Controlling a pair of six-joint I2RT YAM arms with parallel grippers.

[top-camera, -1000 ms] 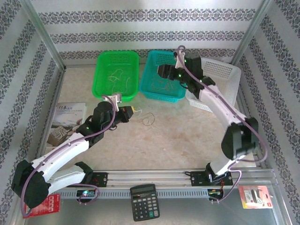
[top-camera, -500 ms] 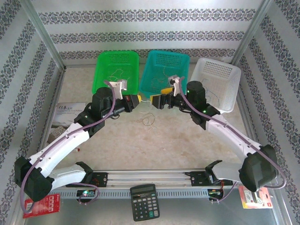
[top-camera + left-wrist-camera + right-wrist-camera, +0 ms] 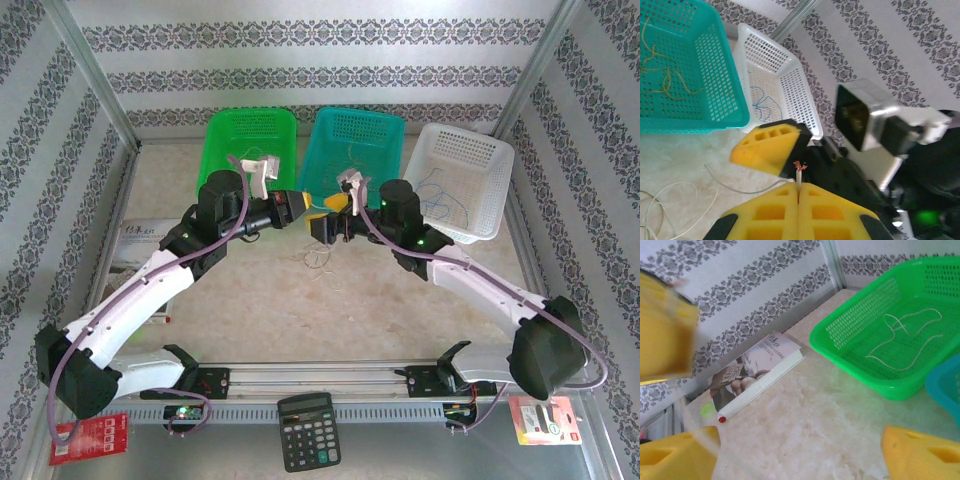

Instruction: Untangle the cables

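**Left gripper.** Check the left gripper (image 3: 799, 187) first. Its yellow fingers (image 3: 785, 220) are pressed together and pinch the whitish cable (image 3: 799, 174) just short of its bare copper tip. The tip sticks out past the fingertips. It points up, across the left fingertips. The two grippers face each other, just beside one another, above the table (image 3: 400, 290) and nearer its far edge than its near edge.

**Right gripper.** Its fingers (image 3: 920, 455) stand spread wide with the whitish cable running between them (in the left wrist view one of them sits just beside the cable tip, apart from it).

**Lie of the cable.** From the pinch, the cable runs out below the left fingertips toward the right gripper and drops to the table. It ends there in a loose coil (image 3: 317, 256) below and between the two grippers. Treat its long axis as running from the held tip down to that coil.

**Coming move.** Judge the right gripper to be the free one. The hanging length runs between its fingers, and the grasp comes from the side.

**Other cables.** Three baskets along the far edge each hold one:
- green basket (image 3: 211, 165): a pale cable (image 3: 245, 160)
- teal basket (image 3: 355, 120): a yellow cable (image 3: 662, 75)
- white basket (image 3: 470, 150): a blue cable (image 3: 440, 195)
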